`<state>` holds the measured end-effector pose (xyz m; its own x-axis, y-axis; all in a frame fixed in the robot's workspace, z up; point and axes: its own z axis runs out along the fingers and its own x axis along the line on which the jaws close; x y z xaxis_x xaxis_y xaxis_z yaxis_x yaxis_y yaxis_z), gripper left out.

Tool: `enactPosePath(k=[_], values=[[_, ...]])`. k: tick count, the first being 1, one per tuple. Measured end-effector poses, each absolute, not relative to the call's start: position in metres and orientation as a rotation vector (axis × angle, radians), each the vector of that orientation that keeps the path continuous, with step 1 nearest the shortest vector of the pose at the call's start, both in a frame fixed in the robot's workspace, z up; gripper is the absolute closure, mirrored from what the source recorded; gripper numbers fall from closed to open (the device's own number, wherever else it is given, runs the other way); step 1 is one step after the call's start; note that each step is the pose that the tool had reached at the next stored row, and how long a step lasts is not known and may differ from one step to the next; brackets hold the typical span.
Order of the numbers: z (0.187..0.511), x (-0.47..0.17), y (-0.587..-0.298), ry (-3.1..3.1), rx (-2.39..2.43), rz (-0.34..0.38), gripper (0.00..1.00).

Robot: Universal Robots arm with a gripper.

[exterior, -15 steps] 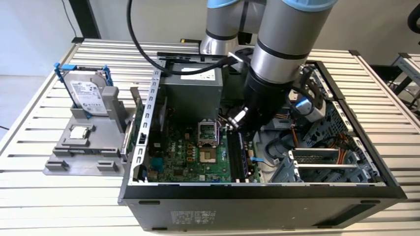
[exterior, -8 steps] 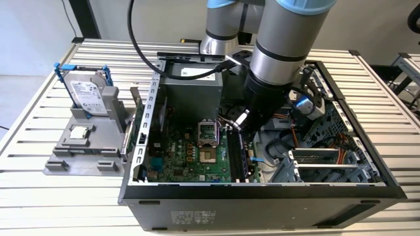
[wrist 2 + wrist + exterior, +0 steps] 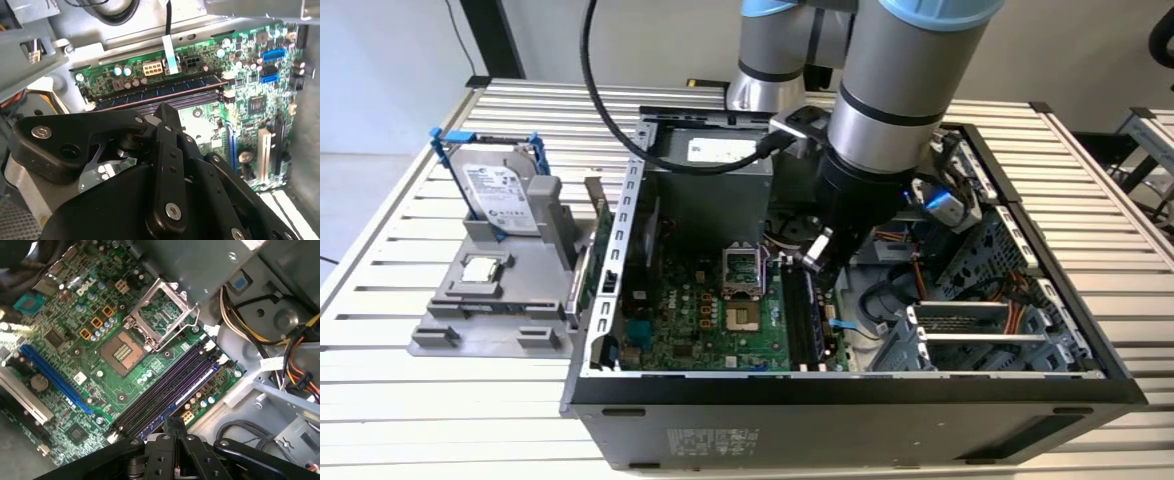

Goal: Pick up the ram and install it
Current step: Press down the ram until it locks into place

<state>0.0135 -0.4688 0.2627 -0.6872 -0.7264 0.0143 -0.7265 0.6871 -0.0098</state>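
My gripper (image 3: 817, 252) hangs inside the computer case (image 3: 854, 385); it is closed. The ram (image 3: 165, 91) lies in its slot on the motherboard (image 3: 707, 320), its long axis running 6 to 12 o'clock in the exterior view.

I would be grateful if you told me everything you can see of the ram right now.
The ram is a long, thin, dark blue-green board carrying a row of black chips. It stands on edge in one of the parallel memory slots on the green motherboard, lying along the slot's full length, next to the other dark slots. In the first wrist view it appears as a bluish strip in the slot nearest the gripper, whose fingertips sit together just above it. Whether it is fully latched cannot be told.
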Motion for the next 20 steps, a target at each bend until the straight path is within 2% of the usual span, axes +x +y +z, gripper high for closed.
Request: enactPosePath(k=[20], values=[[0.2627, 0.0135, -0.4688, -2.611, 1.736, 0.025, 1.00]])
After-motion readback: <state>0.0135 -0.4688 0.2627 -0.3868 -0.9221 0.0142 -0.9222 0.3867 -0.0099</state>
